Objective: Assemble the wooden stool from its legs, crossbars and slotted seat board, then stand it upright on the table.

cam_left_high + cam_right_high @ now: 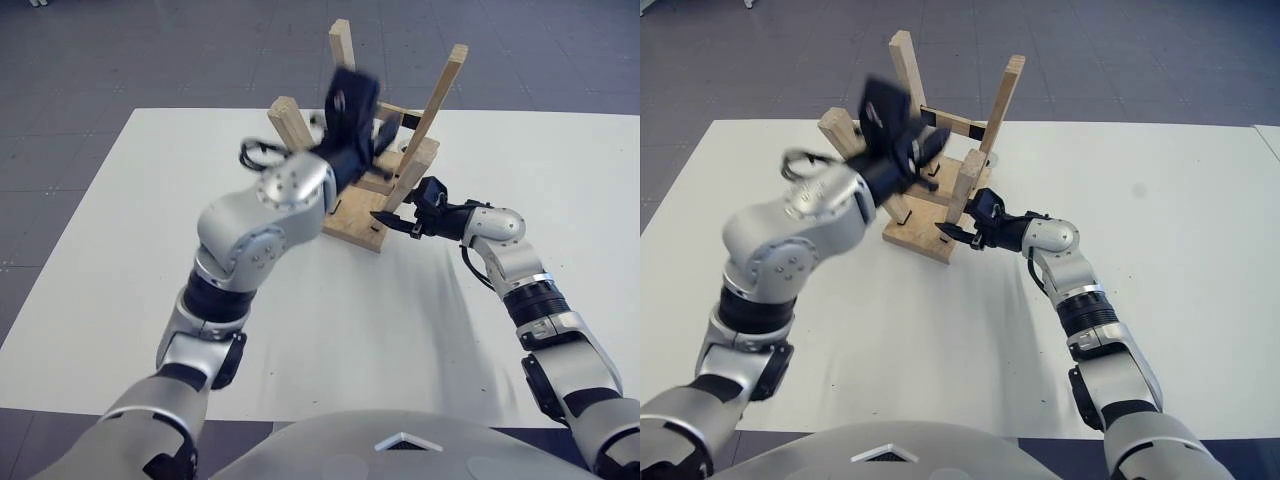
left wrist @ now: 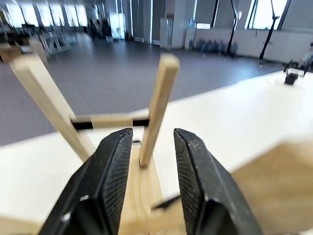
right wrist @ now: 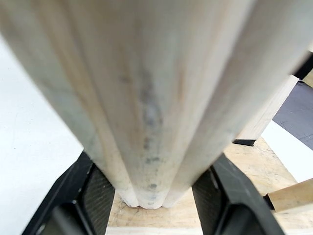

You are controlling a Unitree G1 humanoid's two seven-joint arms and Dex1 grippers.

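You're looking at the pale wooden stool (image 1: 385, 170) sitting upside down on the white rectangular table (image 1: 150, 200). Its flat slotted wooden seat board (image 1: 915, 240) is lying on the tabletop and the square-section wooden legs are pointing up.

The right gripper (image 1: 962, 232) is sitting low at the near right leg (image 1: 432, 105), just above the board. Its black ribbed fingers (image 3: 98, 196) are straddling that leg's base, and the pads are pressing on both sides of it, so it's clamping the leg.

The left gripper (image 2: 152, 134) is hanging above the board, in among the legs. Its two black fingers (image 2: 112, 181) are standing apart and aren't gripping anything. A far upright leg (image 2: 157, 107) is showing through the gap between them, beyond the tips.

A short wooden crossbar with dark ends (image 1: 955, 122) is spanning between the two far legs, well up from the board. The near left leg (image 1: 290, 125) is standing beside the left arm's wrist; you can't tell whether they're touching.
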